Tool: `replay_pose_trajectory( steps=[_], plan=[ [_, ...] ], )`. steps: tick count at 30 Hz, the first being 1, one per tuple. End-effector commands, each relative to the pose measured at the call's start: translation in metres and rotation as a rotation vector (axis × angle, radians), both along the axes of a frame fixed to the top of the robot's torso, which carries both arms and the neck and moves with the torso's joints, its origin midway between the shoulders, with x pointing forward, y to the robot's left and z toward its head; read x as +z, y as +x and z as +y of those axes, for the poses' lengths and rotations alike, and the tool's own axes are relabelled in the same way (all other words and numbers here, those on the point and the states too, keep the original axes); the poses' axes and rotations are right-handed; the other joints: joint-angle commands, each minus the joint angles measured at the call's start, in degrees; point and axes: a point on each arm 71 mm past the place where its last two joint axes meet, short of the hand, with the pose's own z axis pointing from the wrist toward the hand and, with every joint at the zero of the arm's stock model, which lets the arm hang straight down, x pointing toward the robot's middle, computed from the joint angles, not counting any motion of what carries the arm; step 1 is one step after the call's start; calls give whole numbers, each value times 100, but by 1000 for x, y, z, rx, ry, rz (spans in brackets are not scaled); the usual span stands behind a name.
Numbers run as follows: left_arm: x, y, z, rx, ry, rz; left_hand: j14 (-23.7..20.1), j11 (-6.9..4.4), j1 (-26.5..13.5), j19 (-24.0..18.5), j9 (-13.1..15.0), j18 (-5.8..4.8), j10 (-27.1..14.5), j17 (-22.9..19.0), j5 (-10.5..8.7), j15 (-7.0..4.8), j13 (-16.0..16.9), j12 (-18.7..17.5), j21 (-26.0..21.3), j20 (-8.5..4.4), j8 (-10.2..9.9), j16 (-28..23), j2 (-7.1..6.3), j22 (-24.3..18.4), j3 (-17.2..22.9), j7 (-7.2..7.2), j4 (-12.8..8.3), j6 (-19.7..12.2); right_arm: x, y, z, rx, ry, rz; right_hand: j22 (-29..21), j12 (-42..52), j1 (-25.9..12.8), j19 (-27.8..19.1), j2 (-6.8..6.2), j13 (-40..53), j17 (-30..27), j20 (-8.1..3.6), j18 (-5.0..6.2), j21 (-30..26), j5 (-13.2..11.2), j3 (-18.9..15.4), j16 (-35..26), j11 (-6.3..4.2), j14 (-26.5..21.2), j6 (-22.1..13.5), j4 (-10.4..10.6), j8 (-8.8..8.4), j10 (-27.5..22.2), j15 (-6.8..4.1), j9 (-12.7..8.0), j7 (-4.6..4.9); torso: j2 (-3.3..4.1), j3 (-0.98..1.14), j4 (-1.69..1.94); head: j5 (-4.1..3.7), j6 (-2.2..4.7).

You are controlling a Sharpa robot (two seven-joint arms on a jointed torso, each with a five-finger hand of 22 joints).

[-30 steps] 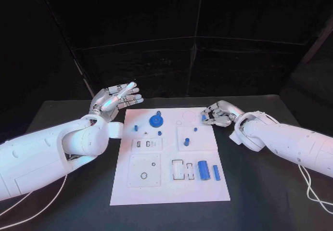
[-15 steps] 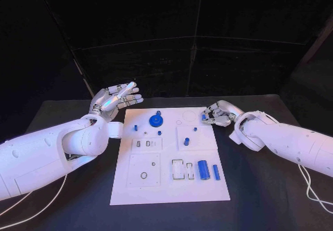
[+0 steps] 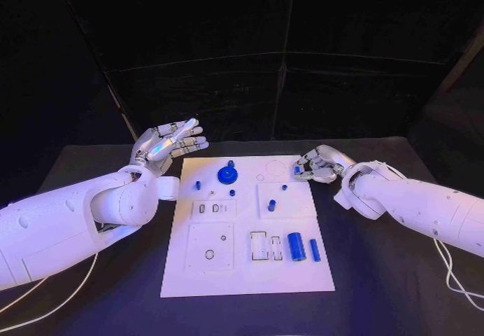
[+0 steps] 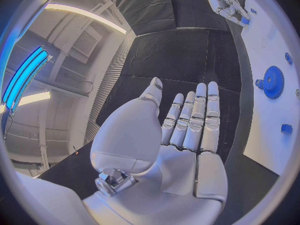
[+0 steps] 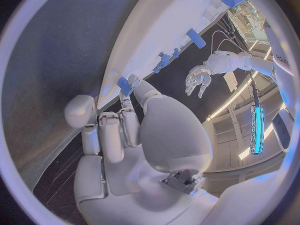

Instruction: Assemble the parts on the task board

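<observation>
Silver and many-jointed, the right hand [image 3: 317, 166] sits at the board's far right edge with its fingers curled in, pinching a small blue part [image 3: 296, 170] between thumb and fingertip; the right wrist view shows that part [image 5: 125, 85] at the fingertips just over the board's rim. Against the picture a second ago, this hand has barely shifted, perhaps a touch farther from the robot, and it keeps its pinch. The left hand [image 3: 166, 146] holds nothing: palm up, fingers straight and slightly apart, raised beside the board's far left corner, where it was a second ago. Its wrist view shows the flat palm and extended fingers [image 4: 195, 116] over bare dark table.

Between the hands lies the board [image 3: 237, 276], a flat white rectangular plate on the black table [image 3: 403, 280], with shallow outlined recesses, square and slotted. Nothing on it has moved. At its far end stands a blue toothed gear [image 3: 228, 173], round and flat with a raised hub; near it are small blue pegs [image 3: 198, 185]. A short blue peg [image 3: 271, 205] stands near the middle right. Toward the near end lie a stout blue cylinder [image 3: 296, 246] and, just beside it, a thinner blue bar [image 3: 314, 250], both lengthwise along the board. A small dark-edged round hole is in the near left plate. The parts look like smooth matt plastic.
</observation>
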Motion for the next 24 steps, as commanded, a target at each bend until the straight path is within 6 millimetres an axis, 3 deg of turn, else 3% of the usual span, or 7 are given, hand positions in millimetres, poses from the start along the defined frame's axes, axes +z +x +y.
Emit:
replay_pose_trajectory(
  steps=[1,11,17,24],
  plan=[
    [2,0,0,-9,-4,-8,46,-3,-3,47,-9,20,49,-5,16,0,-5,-19,-28,-1,-21,-35,68,-5,10,127,-35,32,4,-2,-1,-16,4,-23,4,28,-5,13,72,449,1105,-32,-6,19,-37,42,37,-53,508,40,2,19,-3,-29,13,-4,-10,-6,2,12,-10],
    [2,0,5,3,2,-7,48,-3,-3,51,-9,20,49,-6,16,0,-5,-21,-29,-2,-23,-36,71,-7,8,127,-38,32,25,-15,15,-10,11,-27,13,26,-21,20,89,448,1138,-38,-8,24,-53,62,49,-56,515,44,7,15,-2,-34,10,-6,-62,-62,5,35,-45],
    [2,1,6,7,3,-8,49,-3,-3,53,-9,21,49,-6,16,0,-4,-22,-29,-2,-24,-37,71,-7,7,127,-40,33,40,-25,45,28,14,-47,16,29,-16,25,93,452,1142,-46,-8,27,-67,95,50,-67,516,68,-14,20,3,-42,11,-19,-104,-92,21,52,-48],
    [1,4,3,6,3,-10,51,-3,-3,57,-9,21,50,-6,16,0,-4,-23,-29,-2,-26,-37,73,-7,5,127,-42,34,49,-38,92,107,20,-65,20,30,0,29,85,455,1147,-52,-9,30,-61,123,52,-72,517,73,-44,17,5,-48,8,-22,-155,-128,71,93,-67]
  ],
)
